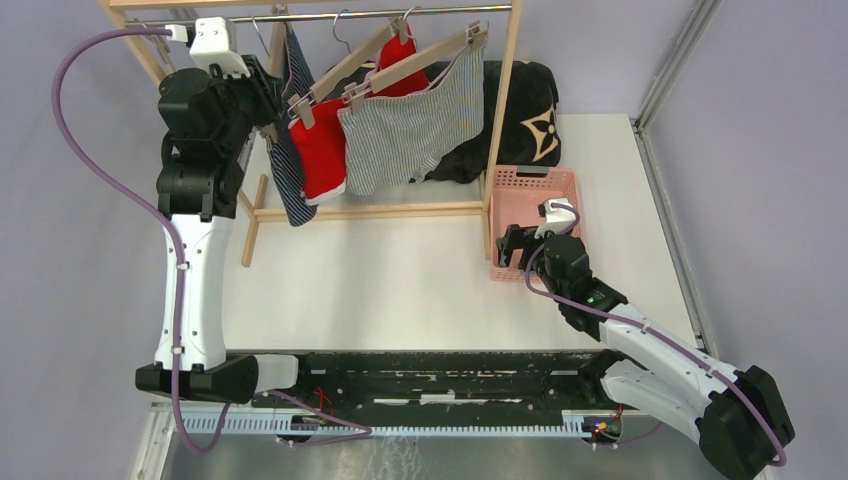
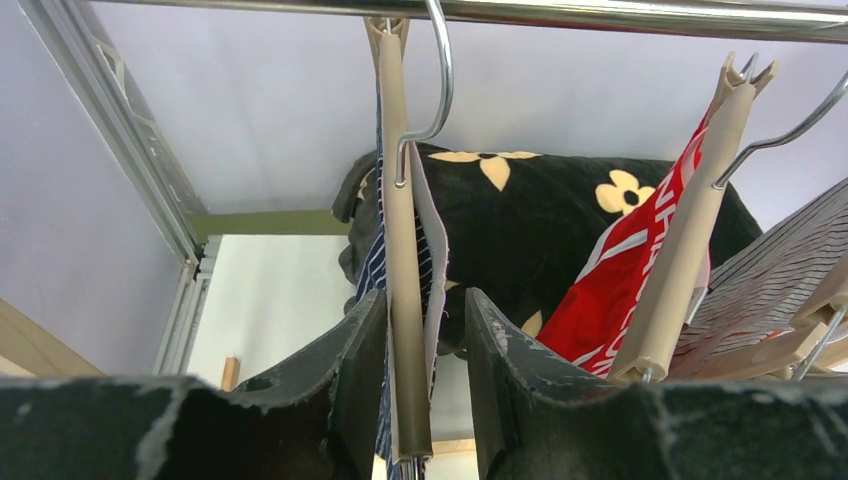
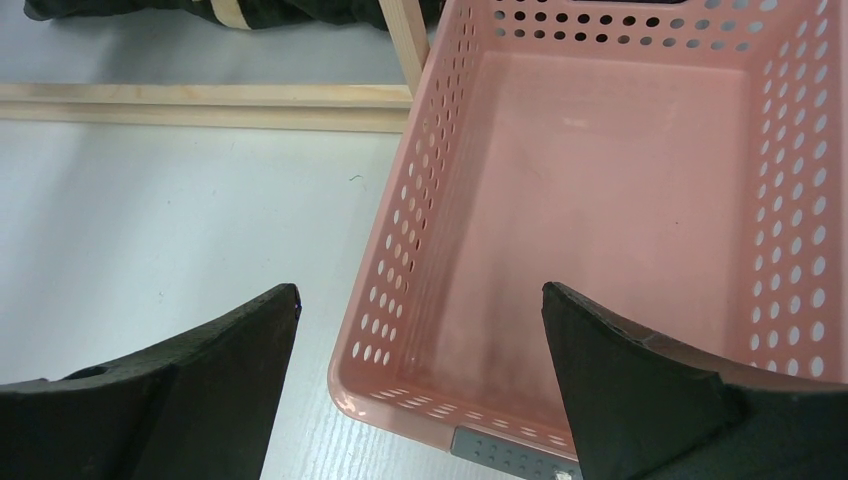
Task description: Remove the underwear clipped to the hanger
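Three pairs of underwear hang clipped to wooden hangers on the rack's rail (image 1: 380,14): dark navy striped (image 1: 290,170), red (image 1: 320,150), grey-and-white pinstriped (image 1: 410,130). My left gripper (image 1: 270,110) is raised at the navy pair's hanger. In the left wrist view its jaws (image 2: 425,295) stand open around the beige hanger end (image 2: 400,200) and the navy cloth (image 2: 372,265). The left finger touches the hanger; the right finger stands apart. The red pair (image 2: 620,290) and the pinstriped pair (image 2: 770,290) hang to the right. My right gripper (image 1: 512,245) is open and empty over the pink basket's near left corner (image 3: 390,260).
The wooden rack's base bar (image 1: 360,212) lies across the table. The pink perforated basket (image 1: 535,180) stands beside the rack's right post, nothing in it. A black floral cushion (image 1: 520,110) lies behind the rack, also in the left wrist view (image 2: 520,210).
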You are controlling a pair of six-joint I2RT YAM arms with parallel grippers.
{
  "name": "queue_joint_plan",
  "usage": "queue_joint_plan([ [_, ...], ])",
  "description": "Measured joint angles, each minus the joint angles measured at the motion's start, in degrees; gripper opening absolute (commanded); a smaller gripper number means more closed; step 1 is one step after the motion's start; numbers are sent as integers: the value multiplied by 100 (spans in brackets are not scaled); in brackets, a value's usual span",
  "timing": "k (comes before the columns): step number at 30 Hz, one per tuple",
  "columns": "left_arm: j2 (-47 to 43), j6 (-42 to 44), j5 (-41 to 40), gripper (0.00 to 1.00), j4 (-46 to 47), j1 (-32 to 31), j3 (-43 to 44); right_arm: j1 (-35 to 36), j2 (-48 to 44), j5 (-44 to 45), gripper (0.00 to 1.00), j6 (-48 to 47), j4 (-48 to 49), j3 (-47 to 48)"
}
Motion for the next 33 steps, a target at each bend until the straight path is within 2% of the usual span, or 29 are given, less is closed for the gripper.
queue_joint_plan([
  [7, 94, 210, -103, 32, 92, 0, 0, 0, 0, -81, 100, 0, 4, 0],
  [12, 195, 306, -142, 3, 85, 0, 0, 0, 0, -83, 100, 0, 20, 0],
  [22, 203, 369, -136, 3, 90, 0, -2, 0, -4, -94, 100, -2, 162, -4],
  [33, 192, 369, 55, 3, 726, 0, -361, 0, -11, -103, 99, -7, 212, -31],
])
